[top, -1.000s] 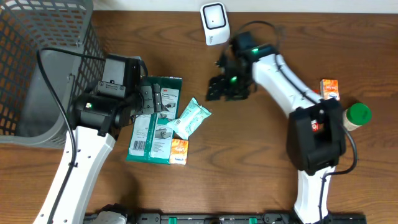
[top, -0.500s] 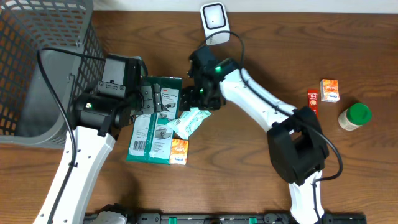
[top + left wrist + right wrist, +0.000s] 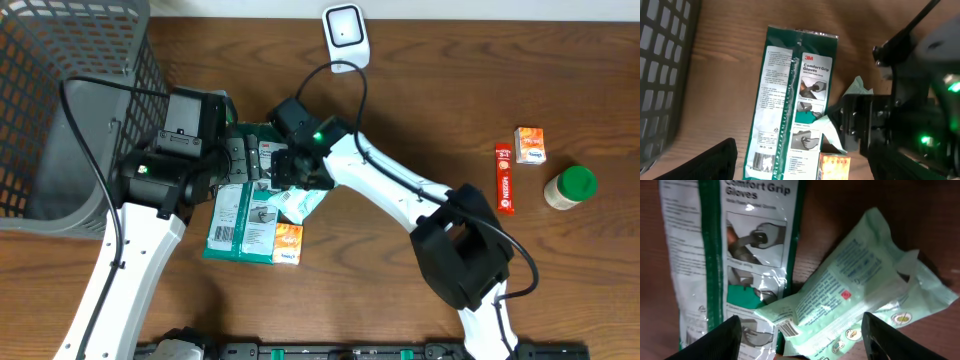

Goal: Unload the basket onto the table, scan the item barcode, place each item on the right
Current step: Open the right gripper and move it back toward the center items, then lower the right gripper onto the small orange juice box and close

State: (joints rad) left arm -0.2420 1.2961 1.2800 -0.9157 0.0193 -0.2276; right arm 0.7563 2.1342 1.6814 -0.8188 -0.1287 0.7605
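Two wide-open, empty grippers: my right gripper (image 3: 805, 340) hangs over the wipes pack (image 3: 855, 290) mid-frame, left gripper (image 3: 236, 158) above the gloves packet (image 3: 745, 255)

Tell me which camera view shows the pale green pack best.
The right wrist view: the pale green pack fills the frame, print and barcode in view, one end lying over the gloves pack. Overhead, the right arm covers much of it. The left wrist view shows only its corners past that arm.
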